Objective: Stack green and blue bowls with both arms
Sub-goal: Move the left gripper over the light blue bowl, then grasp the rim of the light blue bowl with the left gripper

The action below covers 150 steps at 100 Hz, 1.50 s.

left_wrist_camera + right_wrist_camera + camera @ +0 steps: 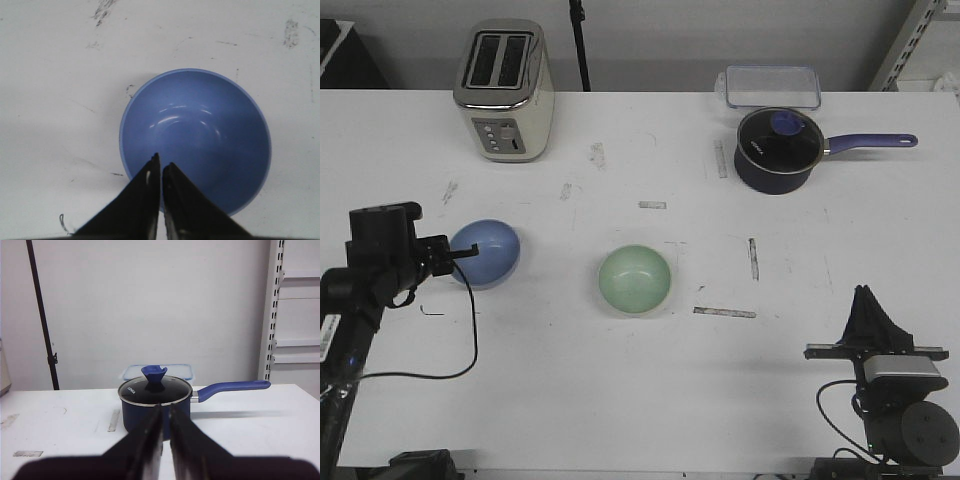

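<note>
Blue bowl (486, 252) left of green bowl (635, 279), tilted | left fingers (161, 170) closed, empty, over its rim | right fingers (165, 420) closed, empty, near pot-side tabletop (620, 400) edge

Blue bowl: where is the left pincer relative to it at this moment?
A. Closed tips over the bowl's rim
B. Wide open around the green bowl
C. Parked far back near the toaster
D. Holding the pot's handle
A. The left wrist view shows the left pincer with its tips nearly together over the near rim of the blue bowl, and the front view shows it at that bowl's left edge.
</note>
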{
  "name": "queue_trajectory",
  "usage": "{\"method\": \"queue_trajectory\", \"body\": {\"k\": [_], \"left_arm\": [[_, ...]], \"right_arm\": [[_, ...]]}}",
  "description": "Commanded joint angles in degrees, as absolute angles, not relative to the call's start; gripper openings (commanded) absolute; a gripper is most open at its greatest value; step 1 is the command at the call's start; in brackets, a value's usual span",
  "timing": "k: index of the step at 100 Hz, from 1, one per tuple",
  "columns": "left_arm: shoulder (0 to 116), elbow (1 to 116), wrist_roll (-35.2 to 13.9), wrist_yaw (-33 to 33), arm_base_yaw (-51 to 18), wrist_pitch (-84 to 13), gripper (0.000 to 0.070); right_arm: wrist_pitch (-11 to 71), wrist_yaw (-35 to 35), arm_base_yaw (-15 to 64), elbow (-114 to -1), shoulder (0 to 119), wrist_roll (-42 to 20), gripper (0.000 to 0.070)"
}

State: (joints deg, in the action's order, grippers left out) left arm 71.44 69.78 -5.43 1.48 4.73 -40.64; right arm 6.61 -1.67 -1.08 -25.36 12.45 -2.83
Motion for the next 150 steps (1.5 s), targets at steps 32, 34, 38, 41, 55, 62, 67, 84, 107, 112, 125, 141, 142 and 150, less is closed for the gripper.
{"method": "queue_trajectory", "body": {"k": [32, 34, 38, 41, 55, 62, 67, 84, 107, 112, 125, 141, 142, 150], "left_arm": [[83.2, 84.6, -7.0, 1.8, 6.9, -54.9, 0.0004], [83.3, 84.6, -7.2, 2.1, 6.9, -54.7, 0.0004], [83.4, 84.6, -7.1, 3.2, 7.2, -54.3, 0.0004], [83.4, 84.6, -7.1, 4.3, 7.6, -54.2, 0.0004], [84.2, 84.6, -7.9, 11.2, 10.3, -53.9, 0.0013], [85.3, 84.6, -8.3, 13.5, 12.3, -54.0, 0.0081], [86.0, 84.6, -8.3, 13.6, 13.3, -54.1, 0.0164], [88.9, 84.6, -8.3, 13.5, 14.2, -53.9, 0.0385], [95.3, 84.6, -8.1, 13.5, 14.1, -53.8, 0.0418], [96.7, 84.6, -7.7, 13.3, 13.8, -53.5, 0.0412], [100.3, 84.6, -7.6, 13.1, 13.7, -52.4, 0.0404], [103.0, 84.6, -7.6, 13.1, 13.4, -52.3, 0.0230], [103.1, 84.6, -7.6, 13.1, 13.3, -52.3, 0.0217], [103.2, 84.6, -6.9, 13.1, 12.9, -52.2, 0.0086]], "right_arm": [[6.0, -1.5, -1.1, -25.5, 12.3, -3.4, 0.0017], [6.0, -1.5, -1.1, -25.5, 12.3, -3.4, 0.0017], [6.0, -1.5, -1.1, -25.5, 12.3, -3.4, 0.0017], [6.0, -1.5, -1.1, -25.5, 12.3, -3.4, 0.0017], [6.0, -1.5, -1.1, -25.5, 12.3, -3.4, 0.0017], [6.0, -1.5, -1.1, -25.5, 12.3, -3.4, 0.0017], [6.0, -1.5, -1.1, -25.5, 12.3, -3.4, 0.0017], [6.0, -1.5, -1.1, -25.5, 12.3, -3.4, 0.0017], [6.0, -1.5, -1.1, -25.5, 12.3, -3.4, 0.0017], [6.0, -1.5, -1.1, -25.5, 12.3, -3.4, 0.0017], [6.0, -1.5, -1.1, -25.5, 12.3, -3.4, 0.0017], [6.0, -1.5, -1.1, -25.5, 12.3, -3.4, 0.0017], [6.0, -1.5, -1.1, -25.5, 12.3, -3.4, 0.0017], [6.0, -1.5, -1.1, -25.5, 12.3, -3.4, 0.0017]]}}
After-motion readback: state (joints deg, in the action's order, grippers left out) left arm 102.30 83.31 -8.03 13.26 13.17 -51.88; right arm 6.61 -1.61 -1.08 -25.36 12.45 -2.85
